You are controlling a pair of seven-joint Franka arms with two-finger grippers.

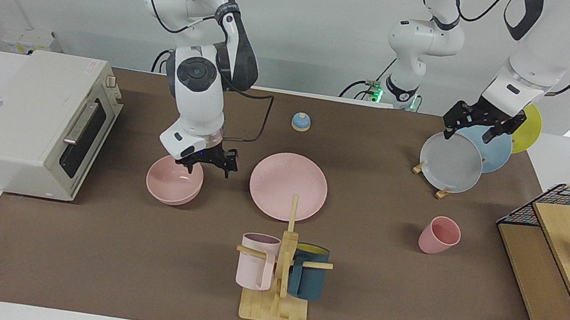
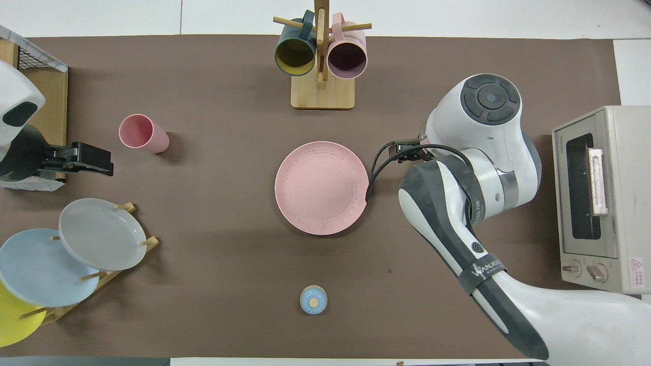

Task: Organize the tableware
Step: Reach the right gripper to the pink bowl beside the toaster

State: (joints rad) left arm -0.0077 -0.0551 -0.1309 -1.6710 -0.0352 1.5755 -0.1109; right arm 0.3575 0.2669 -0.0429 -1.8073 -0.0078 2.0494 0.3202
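Observation:
The salmon-pink bowl (image 1: pixel 170 188) sits in front of the toaster oven. My right gripper (image 1: pixel 208 164) hangs open just over the part of its rim that faces the plate. I cannot tell whether it touches the rim. In the overhead view the right arm hides the bowl. The wide pink plate (image 1: pixel 288 186) (image 2: pixel 321 188) lies flat at mid-table. The small pink cup (image 1: pixel 439 235) (image 2: pixel 142 133) stands upright toward the left arm's end. My left gripper (image 1: pixel 470 132) (image 2: pixel 104 160) waits open and empty above the table beside the plate rack.
A toaster oven (image 1: pixel 37 117) stands at the right arm's end, its door shut. A wooden mug tree (image 1: pixel 279 272) with two mugs stands farther from the robots than the plate. A plate rack (image 1: pixel 455 157), a blue bell (image 1: pixel 301 122) and a wire shelf (image 1: pixel 566 247) are also here.

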